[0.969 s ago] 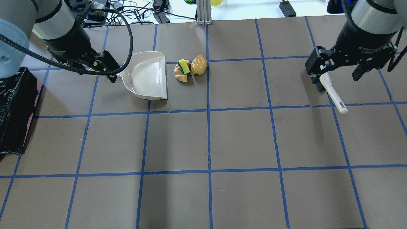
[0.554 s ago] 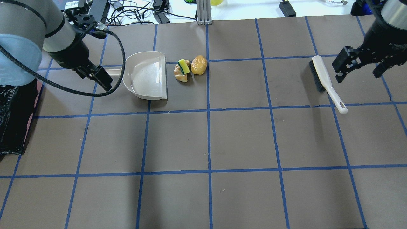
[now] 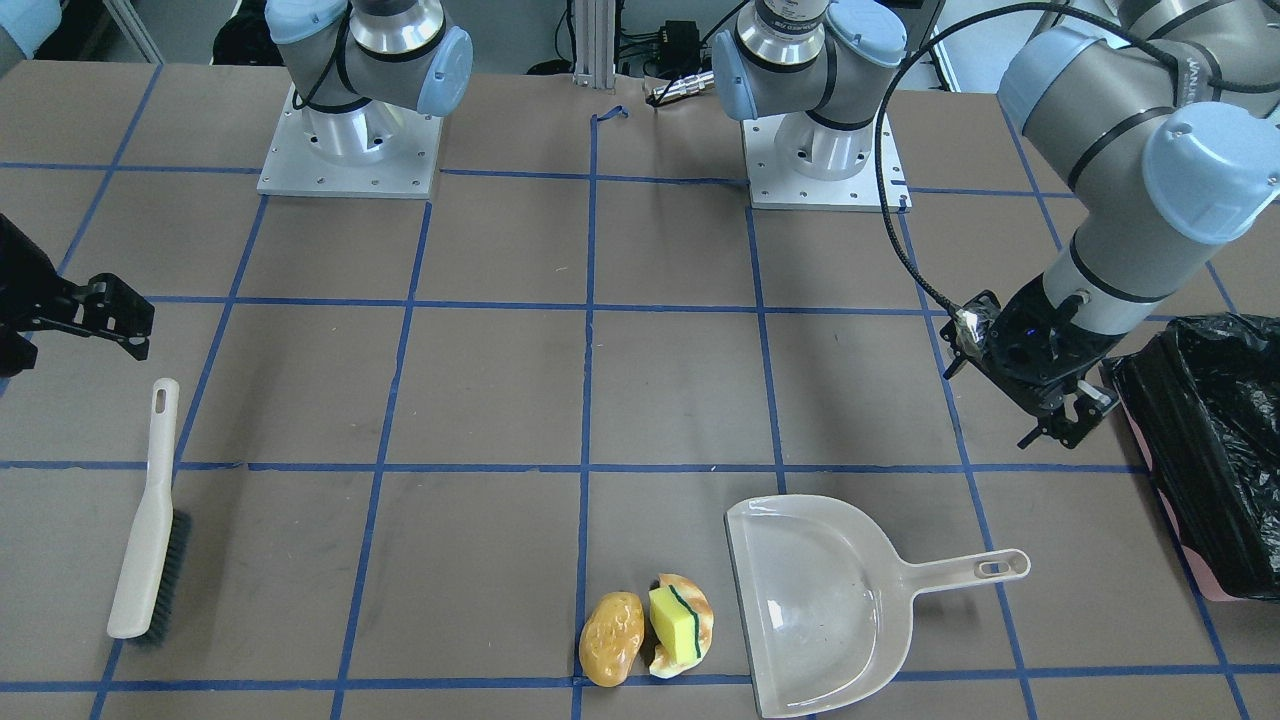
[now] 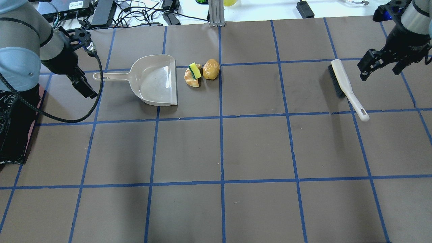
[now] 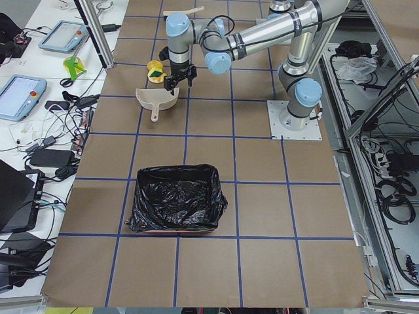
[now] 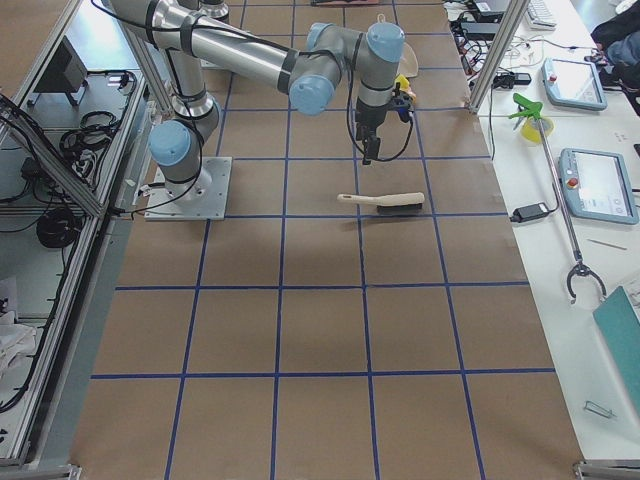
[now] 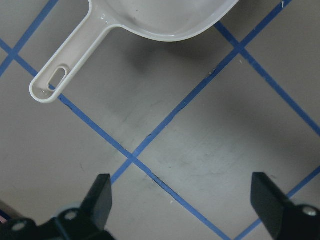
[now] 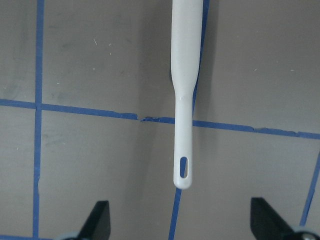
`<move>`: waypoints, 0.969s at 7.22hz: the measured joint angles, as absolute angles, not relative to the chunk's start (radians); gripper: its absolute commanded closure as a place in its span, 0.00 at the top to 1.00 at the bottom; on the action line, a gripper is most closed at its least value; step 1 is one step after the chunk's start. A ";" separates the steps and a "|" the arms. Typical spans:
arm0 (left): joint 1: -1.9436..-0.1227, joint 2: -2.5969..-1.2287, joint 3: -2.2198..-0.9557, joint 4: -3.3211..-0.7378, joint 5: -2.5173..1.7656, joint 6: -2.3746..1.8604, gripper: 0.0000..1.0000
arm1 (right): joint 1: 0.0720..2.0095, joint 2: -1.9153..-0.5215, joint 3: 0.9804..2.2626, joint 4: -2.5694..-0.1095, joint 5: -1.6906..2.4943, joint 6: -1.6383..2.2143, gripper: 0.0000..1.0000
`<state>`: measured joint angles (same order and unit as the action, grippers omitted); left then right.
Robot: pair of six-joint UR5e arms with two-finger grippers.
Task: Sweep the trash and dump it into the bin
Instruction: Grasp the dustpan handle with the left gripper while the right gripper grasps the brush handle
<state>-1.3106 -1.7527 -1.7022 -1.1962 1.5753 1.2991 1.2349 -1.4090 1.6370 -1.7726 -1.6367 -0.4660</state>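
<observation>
The trash lies in one cluster on the far side of the table: a glossy potato-like lump (image 4: 211,69), a tan bread crescent (image 4: 191,79) and a yellow sponge block (image 4: 194,70) leaning on the crescent. It also shows in the front view: lump (image 3: 611,625), sponge (image 3: 675,625). The black-lined pink bin (image 3: 1210,450) stands at the table's left end (image 4: 13,128). My left gripper (image 4: 84,88) is open and empty, left of the beige dustpan (image 4: 155,80), whose handle (image 7: 70,65) lies apart from it. My right gripper (image 4: 379,67) is open and empty, right of the brush (image 4: 344,86).
The dustpan's open mouth faces the trash, a small gap away. The brush lies flat, bristles to the left, and its handle (image 8: 184,100) points to the table's near side. Cables and devices lie beyond the far edge (image 4: 141,13).
Both grippers have moved outward. The left one went from the dustpan handle toward the bin, the right one from over the brush to the right. Dustpan, brush and trash have not moved.
</observation>
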 measured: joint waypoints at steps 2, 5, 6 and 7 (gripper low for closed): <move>-1.309 -1.831 -1.673 -1.148 1.579 1.597 0.98 | 1.231 -1.331 1.691 -1.884 -1.637 -0.488 1.00; -1.311 -1.942 -1.589 -1.133 1.565 1.727 0.98 | 1.214 -1.239 1.745 -1.982 -1.647 -0.523 1.00; -1.314 -1.984 -1.543 -1.138 1.538 1.733 0.98 | 1.203 -1.216 1.751 -1.999 -1.649 -0.533 1.00; -1.317 -2.021 -1.508 -1.142 1.517 1.740 0.98 | 1.189 -1.203 1.759 -2.004 -1.648 -0.537 0.99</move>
